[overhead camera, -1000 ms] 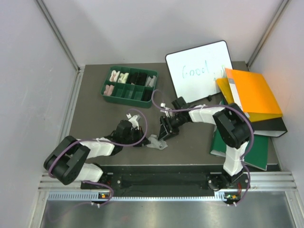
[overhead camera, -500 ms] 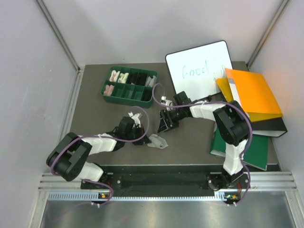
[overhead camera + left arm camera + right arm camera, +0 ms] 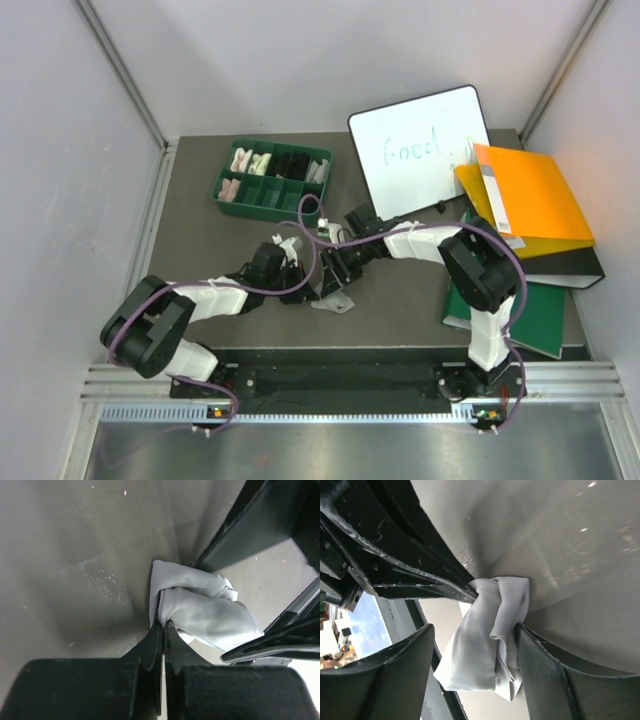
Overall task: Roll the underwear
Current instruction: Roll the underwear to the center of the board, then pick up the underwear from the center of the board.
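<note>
The light grey underwear [image 3: 337, 301] lies bunched on the dark table, just ahead of the arm bases. My left gripper [image 3: 301, 289] reaches it from the left. In the left wrist view that gripper [image 3: 163, 624] is shut, its tips pinching an edge of the underwear [image 3: 207, 612]. My right gripper [image 3: 335, 279] comes down over the cloth from behind. In the right wrist view it [image 3: 476, 630] stands open, straddling the underwear [image 3: 480, 652], and its right finger [image 3: 555, 675] touches the fabric. The left gripper's dark fingers [image 3: 395, 545] cross the upper left of that view.
A green compartment tray [image 3: 258, 199] holding small cloth rolls sits at the back left. A whiteboard [image 3: 420, 150] leans at the back, with an orange folder [image 3: 530, 195] and a green folder [image 3: 540, 318] stacked at the right. Grey walls close in both sides.
My right gripper has swung left and down over the grey underwear and opened wider. My left gripper has shifted slightly right, staying shut.
</note>
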Tool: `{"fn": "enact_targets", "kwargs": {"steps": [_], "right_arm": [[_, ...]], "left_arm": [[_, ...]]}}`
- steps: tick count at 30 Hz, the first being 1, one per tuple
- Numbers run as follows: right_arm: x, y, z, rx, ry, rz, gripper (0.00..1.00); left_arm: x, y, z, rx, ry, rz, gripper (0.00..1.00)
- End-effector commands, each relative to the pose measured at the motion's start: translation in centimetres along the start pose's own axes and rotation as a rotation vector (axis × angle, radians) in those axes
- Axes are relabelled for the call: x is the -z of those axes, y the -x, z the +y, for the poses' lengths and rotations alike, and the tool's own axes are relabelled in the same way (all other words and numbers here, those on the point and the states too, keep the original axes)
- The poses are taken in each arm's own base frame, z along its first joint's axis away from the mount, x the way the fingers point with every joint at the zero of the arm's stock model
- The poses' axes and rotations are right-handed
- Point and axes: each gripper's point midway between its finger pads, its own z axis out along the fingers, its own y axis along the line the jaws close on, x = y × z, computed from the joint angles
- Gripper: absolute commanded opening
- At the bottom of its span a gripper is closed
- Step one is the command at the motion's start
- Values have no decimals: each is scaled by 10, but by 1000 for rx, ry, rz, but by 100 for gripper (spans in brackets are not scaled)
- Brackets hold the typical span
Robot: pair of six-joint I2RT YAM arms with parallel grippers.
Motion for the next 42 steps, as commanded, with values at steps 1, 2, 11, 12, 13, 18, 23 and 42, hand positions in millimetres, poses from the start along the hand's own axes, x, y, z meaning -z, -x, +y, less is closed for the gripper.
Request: {"fn": "enact_targets", "kwargs": {"steps": [1, 2, 11, 12, 13, 18, 23, 42], "right_arm": [[-11, -23, -5, 24, -34, 75, 64], [-12, -25, -5, 28, -36, 83, 62], [-10, -21, -14, 17, -119, 76, 7], [-7, -16, -15, 21, -146, 62, 0], [-3, -16, -16, 11, -167, 60, 0], [39, 23, -17, -85, -299, -74, 0], [81, 86, -1, -89, -423, -251, 0], [72, 275, -5, -364, -659, -864, 0]], "left_arm": [[-2, -5, 9, 11, 48, 31, 0], [-3, -6, 10, 12, 48, 32, 0], [0, -1, 8, 12, 53, 12, 6], [3, 6, 4, 6, 49, -5, 15], [6, 6, 7, 11, 78, -1, 22], [49, 61, 7, 19, 156, -143, 57], [113, 115, 31, 88, 333, -338, 92], [193, 142, 56, 93, 563, -495, 99]]}}
